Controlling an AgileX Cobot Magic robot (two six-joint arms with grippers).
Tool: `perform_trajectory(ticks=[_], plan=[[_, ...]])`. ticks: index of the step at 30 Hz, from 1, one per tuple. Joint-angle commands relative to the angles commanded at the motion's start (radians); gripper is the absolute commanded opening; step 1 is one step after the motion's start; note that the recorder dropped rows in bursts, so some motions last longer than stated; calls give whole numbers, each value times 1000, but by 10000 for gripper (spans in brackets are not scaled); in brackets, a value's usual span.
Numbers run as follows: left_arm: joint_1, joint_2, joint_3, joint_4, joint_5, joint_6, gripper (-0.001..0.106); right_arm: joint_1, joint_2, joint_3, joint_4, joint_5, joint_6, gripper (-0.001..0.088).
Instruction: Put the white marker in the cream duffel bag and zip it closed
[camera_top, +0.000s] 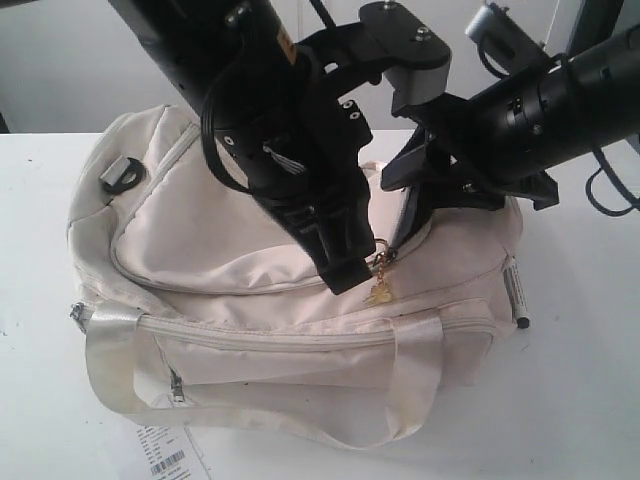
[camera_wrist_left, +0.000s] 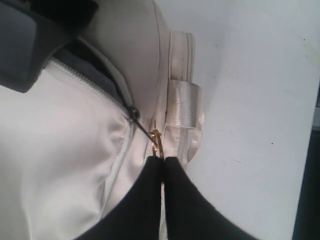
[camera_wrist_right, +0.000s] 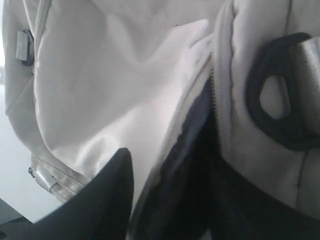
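Opening the bag (camera_top: 230, 250) seemed the step in hand: the left gripper (camera_top: 352, 275) was pinched shut on the gold zip pull (camera_top: 380, 278), while the right gripper (camera_top: 405, 195) sat at the gaping slit, and I could not tell its grip. The marker (camera_top: 513, 285) lay outside on the table (camera_top: 580, 380), just right of the bag, so the next move called for picking it up.

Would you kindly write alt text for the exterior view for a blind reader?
A cream duffel bag sits on a white table, the left hand pinching its gold zip pull while the right hand reaches the open zip. A white marker lies outside, beside the bag.
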Motion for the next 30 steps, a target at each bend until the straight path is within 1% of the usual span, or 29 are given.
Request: perform_trajectory(ticks=[1, 2, 4, 12, 16, 30], plan=[[0, 0, 0, 0, 0, 0, 0, 0, 5, 0, 0, -9, 0, 288], [0, 0, 0, 0, 0, 0, 0, 0, 4, 0, 0, -22, 0, 204], [0, 0, 0, 0, 2, 0, 0, 0, -2, 0, 0, -43, -34, -5], [0, 0, 0, 0, 37, 0, 0, -7, -23, -4, -5, -80, -52, 0], [0, 0, 0, 2, 72, 0, 0, -19, -23, -17, -8, -71, -60, 0], [0, 0, 0, 74, 156, -30, 0, -25, -23, -21, -22, -74, -69, 0]])
